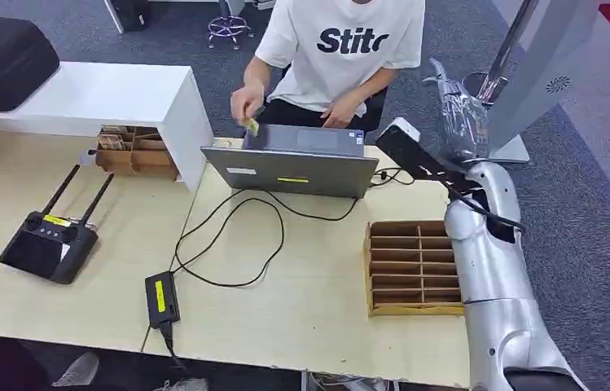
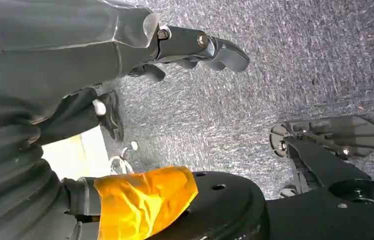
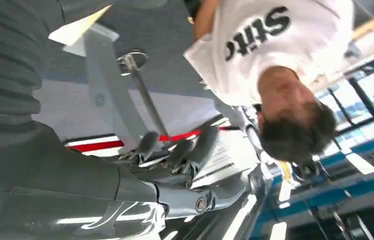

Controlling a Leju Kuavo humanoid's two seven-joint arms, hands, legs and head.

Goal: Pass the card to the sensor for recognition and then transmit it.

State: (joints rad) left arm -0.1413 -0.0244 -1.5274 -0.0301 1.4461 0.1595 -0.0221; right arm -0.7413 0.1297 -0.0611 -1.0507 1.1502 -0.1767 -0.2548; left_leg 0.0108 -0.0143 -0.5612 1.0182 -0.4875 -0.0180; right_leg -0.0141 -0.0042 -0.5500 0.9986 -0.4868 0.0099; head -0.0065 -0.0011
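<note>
Left hand [image 2: 194, 47] hung over grey carpet with nothing in it; its fingers were open. On the worktop [image 1: 318, 318], a black power brick [image 1: 161, 298] lay at the near edge, and its cable [image 1: 228, 236] looped away toward the far edge. A black remote control [image 1: 49, 244] with two aerials lay near the left edge. An empty wooden divider tray [image 1: 412, 267] sat at the right edge, just beside the silver right arm [image 1: 493, 277]. A grey laptop [image 1: 297, 161] stood at the far edge, its lid turned toward the robot. At the far left corner stood a white box [image 1: 114, 99], with a second wooden tray [image 1: 134, 151] tucked under it and a black case [image 1: 0, 57] on its left end. Beyond the far right corner, the right hand [image 1: 454, 110] was raised just beside a tilted silver stand [image 1: 546, 69]. In the right wrist view it was open and empty, with a pale printed sheet in the background. Behind the laptop sat a person [image 1: 350, 49] in a white shirt, one hand holding a small yellowish item [image 1: 251, 126] at the laptop's far edge.
</note>
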